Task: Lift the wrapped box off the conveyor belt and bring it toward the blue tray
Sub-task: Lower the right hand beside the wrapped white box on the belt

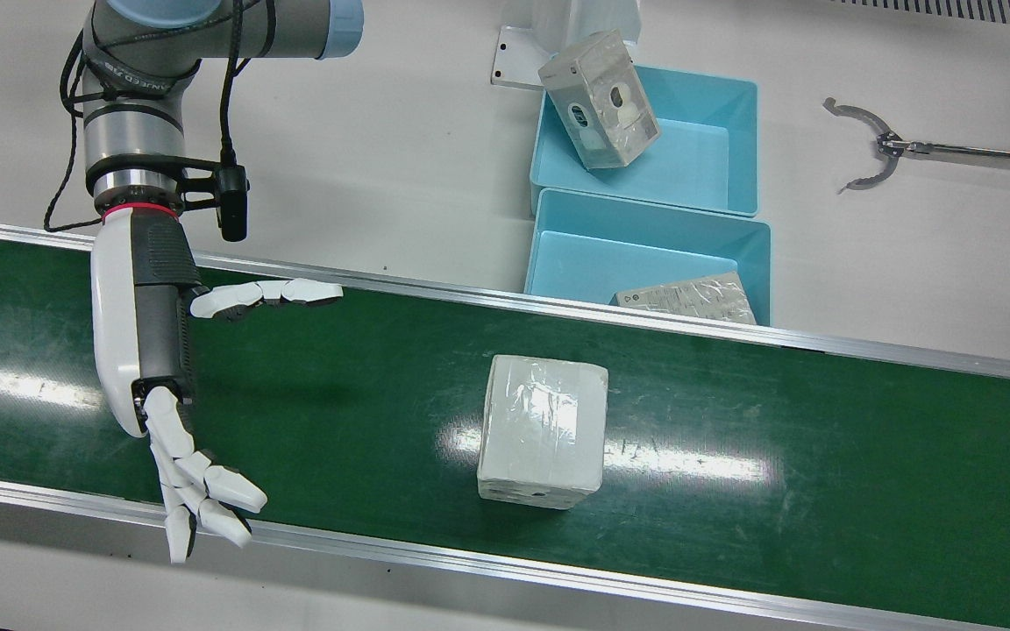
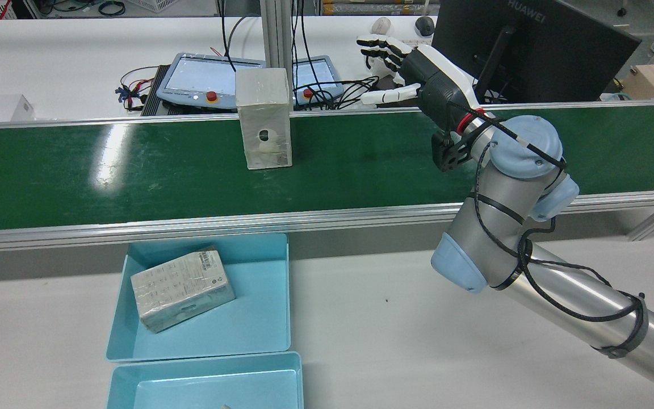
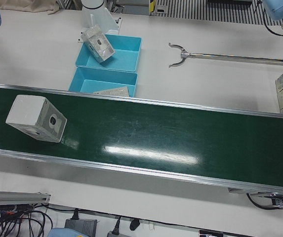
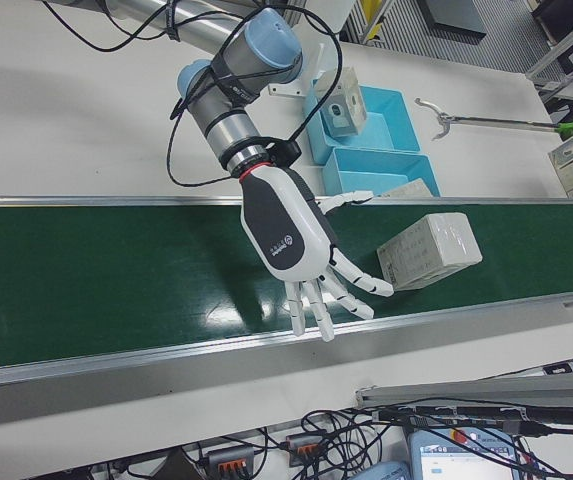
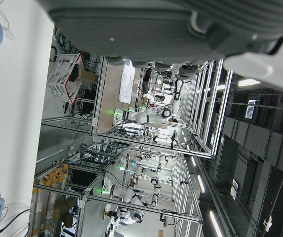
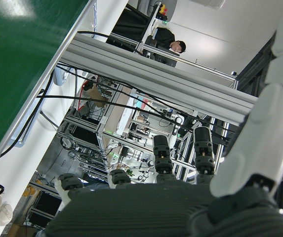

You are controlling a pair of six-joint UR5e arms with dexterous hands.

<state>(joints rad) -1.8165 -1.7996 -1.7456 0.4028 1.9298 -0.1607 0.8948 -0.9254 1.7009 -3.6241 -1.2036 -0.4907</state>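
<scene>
The wrapped box [image 1: 543,429] stands on the green conveyor belt [image 1: 821,456], free of any hand; it also shows in the rear view [image 2: 263,119], left-front view [image 3: 36,118] and right-front view [image 4: 429,250]. My right hand [image 1: 141,350] hovers over the belt to the view's left of the box, well apart from it, open with fingers spread and empty; it shows in the rear view [image 2: 418,68] and right-front view [image 4: 301,240] too. Two blue trays [image 1: 558,228] [image 1: 733,96] sit just behind the belt. My left hand [image 5: 146,29] shows its dark palm, fingertips and white thumb.
The nearer tray holds a flat wrapped box [image 1: 689,298]; the farther tray has a wrapped box [image 1: 601,101] leaning on its rim. A metal grabber tool [image 1: 873,149] lies on the white table. Aluminium rails [image 1: 558,307] edge the belt.
</scene>
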